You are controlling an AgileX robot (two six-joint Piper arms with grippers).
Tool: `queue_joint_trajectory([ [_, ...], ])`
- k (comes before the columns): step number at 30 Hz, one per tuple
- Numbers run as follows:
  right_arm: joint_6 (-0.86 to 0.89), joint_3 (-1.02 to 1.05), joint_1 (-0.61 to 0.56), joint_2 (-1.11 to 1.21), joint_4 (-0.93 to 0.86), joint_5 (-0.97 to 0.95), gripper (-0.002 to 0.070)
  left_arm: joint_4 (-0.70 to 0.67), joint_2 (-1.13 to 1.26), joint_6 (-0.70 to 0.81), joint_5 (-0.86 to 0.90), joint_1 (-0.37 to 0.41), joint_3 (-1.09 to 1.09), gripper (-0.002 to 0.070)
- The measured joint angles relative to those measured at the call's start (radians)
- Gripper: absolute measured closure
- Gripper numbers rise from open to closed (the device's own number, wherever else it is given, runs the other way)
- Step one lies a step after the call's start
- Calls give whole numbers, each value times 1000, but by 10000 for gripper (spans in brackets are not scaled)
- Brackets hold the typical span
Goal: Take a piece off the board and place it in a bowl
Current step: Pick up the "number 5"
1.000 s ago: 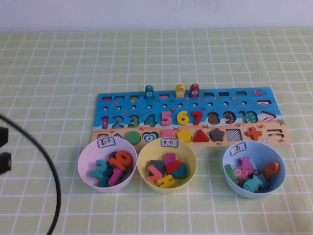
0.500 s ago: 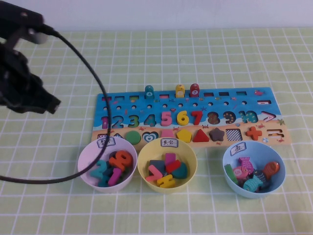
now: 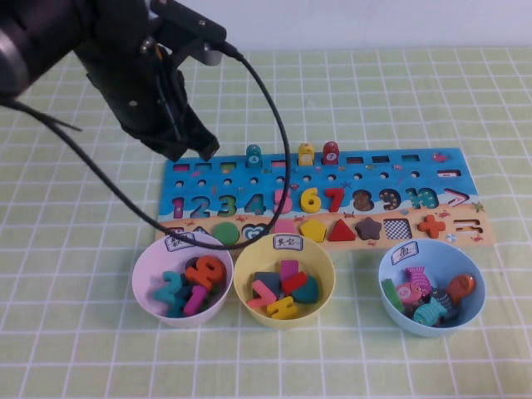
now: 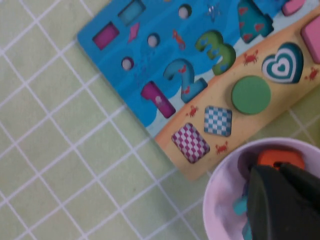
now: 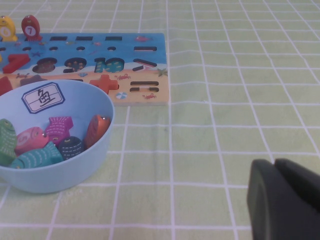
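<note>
The pink numeral "5" (image 3: 283,200) sits in its slot in the row of numerals on the blue-and-sand board (image 3: 391,187), with a black cable crossing its left side. The lilac-pink bowl (image 3: 145,268) stands in front of the board's left end and holds several numerals. My left gripper (image 3: 199,150) hangs raised over the board's far left corner, fingers together and empty. In the left wrist view its fingers (image 4: 277,172) overlap the bowl (image 4: 220,200) beside the board's left end (image 4: 150,65). My right gripper (image 5: 277,167) is shut, low over the cloth, and out of the high view.
A yellow bowl (image 3: 245,270) of shape pieces and a light blue bowl (image 3: 391,270) of fish stand in front of the board. The blue bowl (image 5: 65,165) and the board's right end (image 5: 150,50) show in the right wrist view. Three pegs (image 3: 306,154) stand on the board's far edge.
My left arm has swung in from the left edge, up and to the right, and now hangs over the board's far left corner. The pieces and bowls have not moved.
</note>
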Motion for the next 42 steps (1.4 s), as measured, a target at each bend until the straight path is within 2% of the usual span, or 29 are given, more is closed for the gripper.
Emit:
queue_joint_trajectory([
  [6, 0, 0, 0, 0, 0, 0, 694, -71, 126, -20, 0, -2, -118, 678],
  [9, 0, 0, 0, 0, 0, 0, 694, -116, 180, -20, 0, -9, -150, 655],
  [13, 0, 0, 0, 0, 0, 0, 694, -129, 251, -24, 0, -43, -183, 566],
  [19, 0, 0, 0, 0, 0, 0, 694, -112, 353, -92, 0, -104, -239, 359],
  [21, 0, 0, 0, 0, 0, 0, 694, -88, 392, -132, 0, -119, -271, 328],
  [30, 0, 0, 0, 0, 2, 0, 694, -94, 491, -212, -4, -132, -392, 307],
  [42, 0, 0, 0, 0, 2, 0, 694, -76, 559, -276, -61, -132, -398, 307],
])
